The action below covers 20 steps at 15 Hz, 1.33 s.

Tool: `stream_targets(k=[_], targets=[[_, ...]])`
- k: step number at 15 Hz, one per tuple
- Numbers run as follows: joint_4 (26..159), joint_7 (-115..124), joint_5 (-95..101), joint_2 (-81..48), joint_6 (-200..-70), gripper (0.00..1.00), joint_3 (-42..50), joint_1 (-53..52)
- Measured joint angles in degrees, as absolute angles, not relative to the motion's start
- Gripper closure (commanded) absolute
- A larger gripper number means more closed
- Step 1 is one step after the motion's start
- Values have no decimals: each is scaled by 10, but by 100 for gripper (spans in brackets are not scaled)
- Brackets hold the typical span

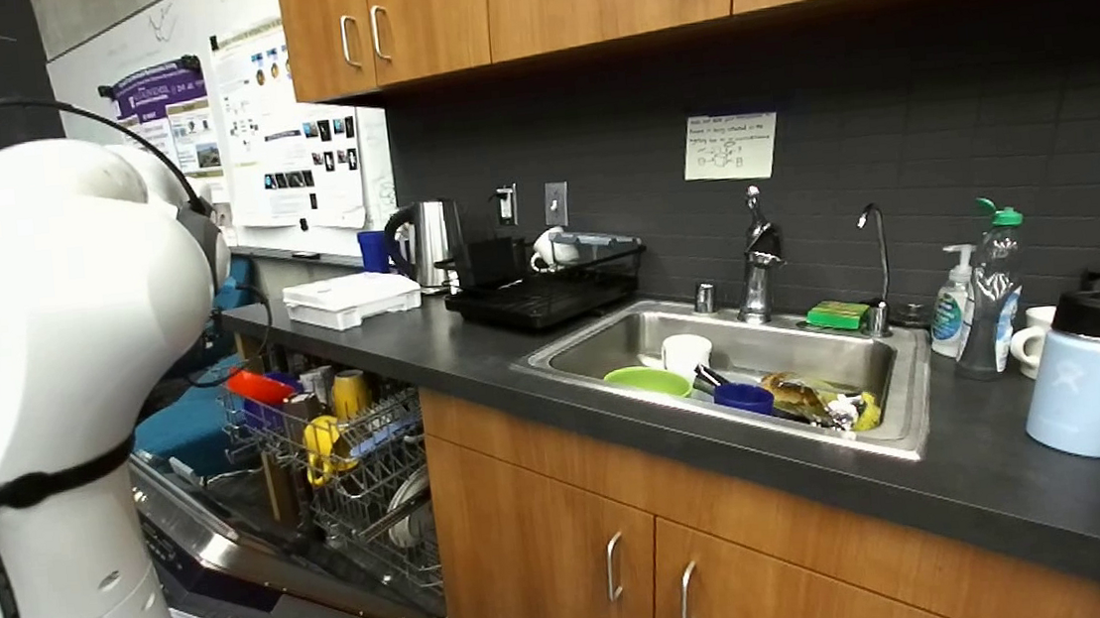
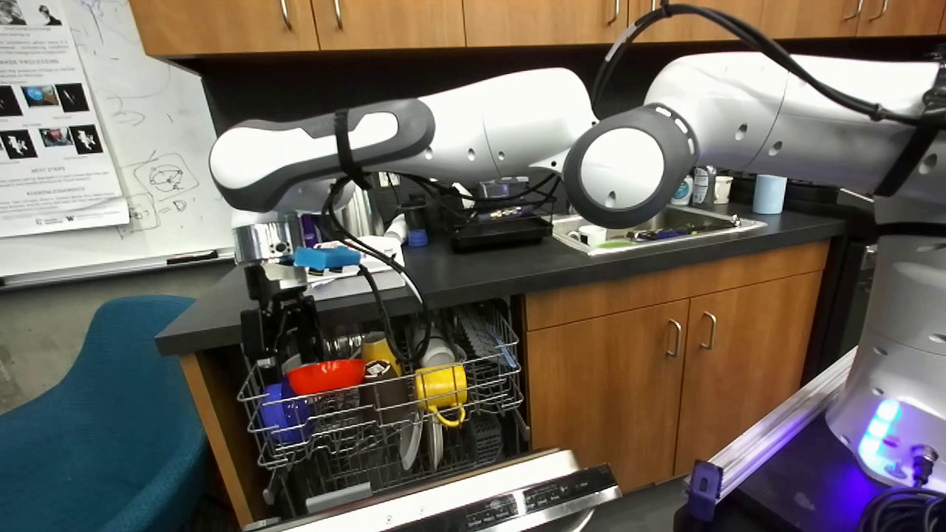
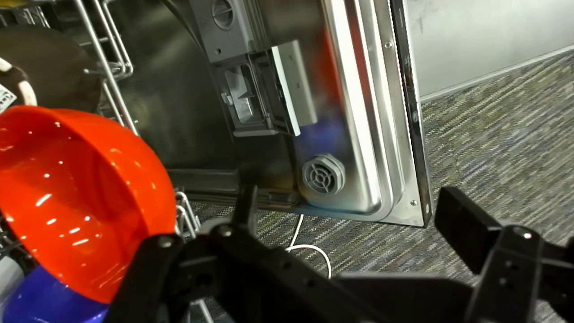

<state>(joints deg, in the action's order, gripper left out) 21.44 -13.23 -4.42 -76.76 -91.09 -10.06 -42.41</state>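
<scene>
1. There's a dark counter (image 2: 484, 273) running lengthwise, with a steel sink (image 1: 911, 397) set into it.
2. White robot arm (image 2: 510, 122) stretches right across in front of it in an exterior view.
3. Dishwasher door (image 3: 264, 157) is folded down, its little soap hatch (image 3: 260, 94) standing open.
4. Upper rack (image 2: 495, 377) is slid out and pretty loaded up.
5. Gripper (image 3: 352, 211) points down over the rack's end farthest from the sink, fingers spread wide, with carpet (image 3: 502, 143) and the door's corner showing between them in the wrist view.
6. Red bowl (image 2: 327, 377) sits tilted in the rack, super close to the gripper; can't tell if they touch.
7. Blue bowl (image 2: 283, 414) is right beside it, partly covered by the red one in the wrist view.
8. Yellow mug (image 2: 441, 388) lies tipped farther along, handle hanging low at the front wires.
</scene>
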Motion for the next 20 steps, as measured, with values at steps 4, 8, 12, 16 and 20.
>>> stream_targets(k=[4, 8, 12, 16, 20], targets=[[214, -133, -35, -779, -914, 0, -100, -425], [214, -142, -18, -786, -925, 0, -96, -429], [214, -151, 10, -787, -946, 0, -82, -445], [214, -156, 28, -787, -966, 0, -70, -462], [214, -159, 31, -788, -974, 0, -63, -467]])
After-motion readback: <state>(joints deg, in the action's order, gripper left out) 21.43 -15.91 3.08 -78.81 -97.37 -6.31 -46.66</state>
